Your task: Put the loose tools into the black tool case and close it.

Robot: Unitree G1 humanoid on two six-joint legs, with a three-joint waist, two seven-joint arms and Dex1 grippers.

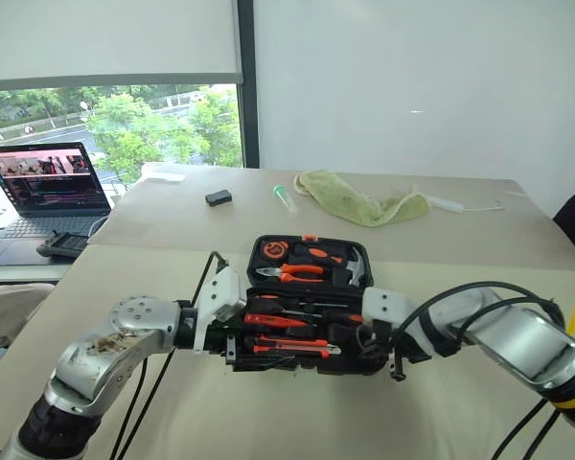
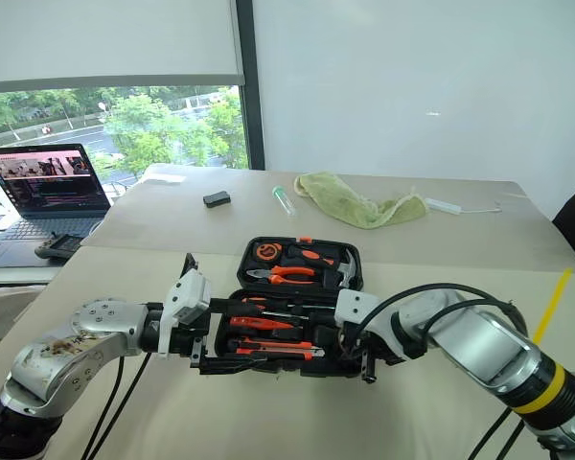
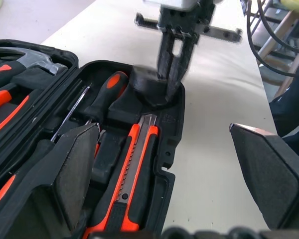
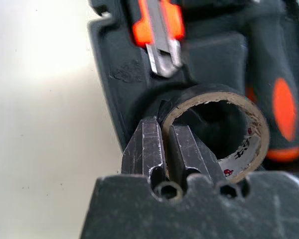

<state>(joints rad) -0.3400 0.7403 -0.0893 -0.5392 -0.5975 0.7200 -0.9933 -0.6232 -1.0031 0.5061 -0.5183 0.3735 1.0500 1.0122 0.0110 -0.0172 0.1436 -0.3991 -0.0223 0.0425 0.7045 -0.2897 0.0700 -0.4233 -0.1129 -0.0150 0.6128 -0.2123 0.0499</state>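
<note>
I have the right gripper point(image 4: 165, 144) with its jaws clamped on the wall of the small black tape roll point(image 4: 224, 132), one finger inside the cardboard core and one outside, and the roll sits at the near right corner of the black tool case point(image 1: 307, 311), which lies open on the counter point(image 1: 268, 412). The left gripper point(image 3: 164, 184) has its jaws spread wide, one finger over the case's tray and the other out over bare counter, touching nothing that I can see. The utility knife point(image 3: 134, 169) and a screwdriver point(image 3: 102, 97) already lie in their slots just beside the roll. To do this step well, I judge I should press the roll straight down until it seats flat in its recess, then part the jaws only slightly and lift out vertically, so the inner finger does not drag the roll back up. I cannot tell yet whether the roll sits flush.
</note>
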